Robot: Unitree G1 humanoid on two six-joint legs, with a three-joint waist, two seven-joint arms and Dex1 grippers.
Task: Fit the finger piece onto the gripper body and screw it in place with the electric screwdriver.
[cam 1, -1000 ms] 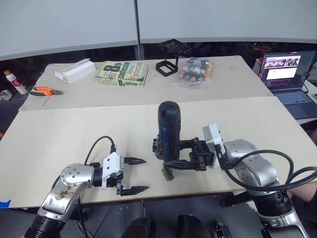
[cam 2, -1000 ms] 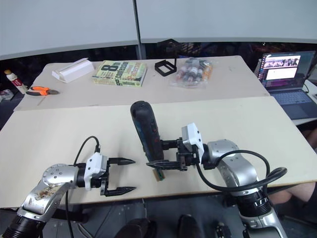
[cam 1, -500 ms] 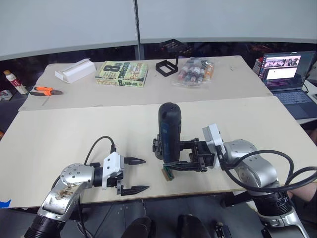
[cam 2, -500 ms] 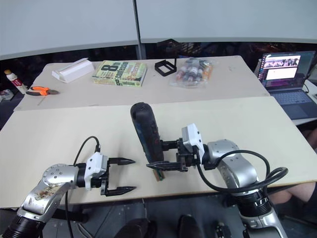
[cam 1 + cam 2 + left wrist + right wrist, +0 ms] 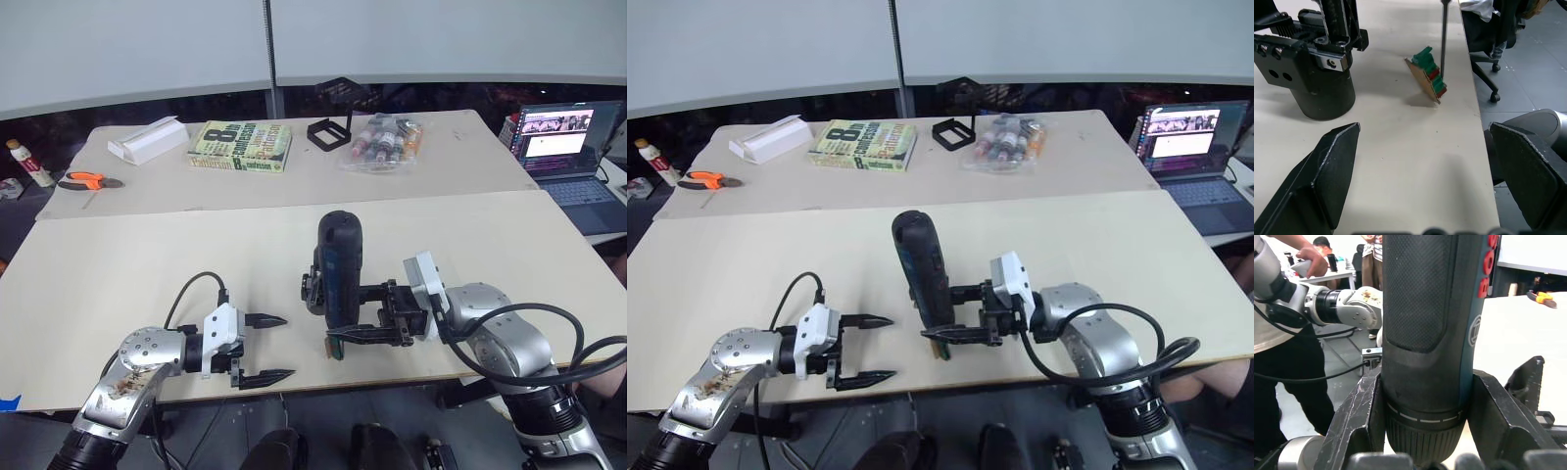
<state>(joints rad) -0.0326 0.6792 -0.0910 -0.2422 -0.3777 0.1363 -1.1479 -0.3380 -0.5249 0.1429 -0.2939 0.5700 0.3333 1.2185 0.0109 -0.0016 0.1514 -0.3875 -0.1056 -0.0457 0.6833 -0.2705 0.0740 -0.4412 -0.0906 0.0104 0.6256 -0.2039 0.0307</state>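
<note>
Holding the electric screwdriver (image 5: 338,269) upright in my right hand (image 5: 364,313), bit down near a small green block (image 5: 1429,76) at the bench (image 5: 127,274) front edge; left hand (image 5: 266,347) spread wide, empty

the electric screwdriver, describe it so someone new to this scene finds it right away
Start at the near cream table, close to its front edge, and look between the two robot arms. There the right gripper clamps the electric screwdriver, a thick dark cylinder held roughly upright with its thin bit pointing down. Unlike the squat black gripper body beside it, it is tall and lifted off the table.
</note>
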